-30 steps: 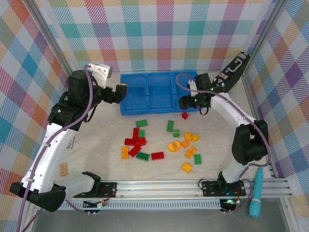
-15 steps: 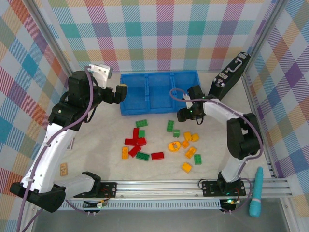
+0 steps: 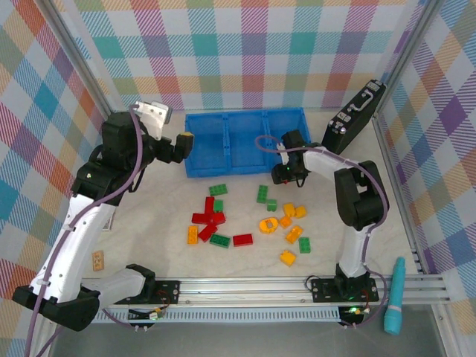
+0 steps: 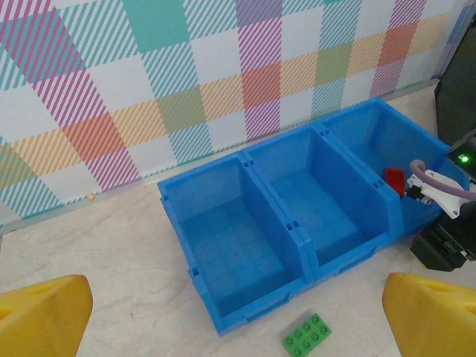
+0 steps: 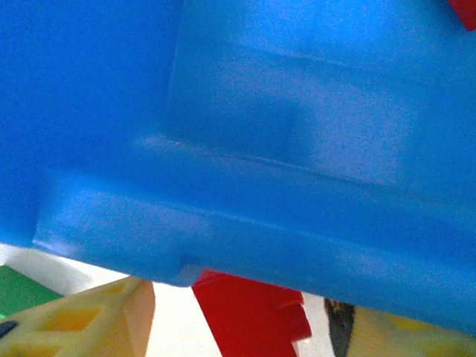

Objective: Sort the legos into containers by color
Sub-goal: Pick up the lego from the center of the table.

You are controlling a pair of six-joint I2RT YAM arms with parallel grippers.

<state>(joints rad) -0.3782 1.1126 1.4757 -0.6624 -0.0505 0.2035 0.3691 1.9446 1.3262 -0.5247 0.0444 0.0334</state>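
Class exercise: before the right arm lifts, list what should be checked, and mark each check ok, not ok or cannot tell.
1. Small red studded plastic brick sits between the fingers of the right tool: ok.
2. Fingers closed onto it: not ok, gaps show.
3. Blue plastic three-compartment bin has another red brick in its right compartment: ok.
4. Right tool clear of the bin's front wall: cannot tell.
5. Left tool open and empty: ok.
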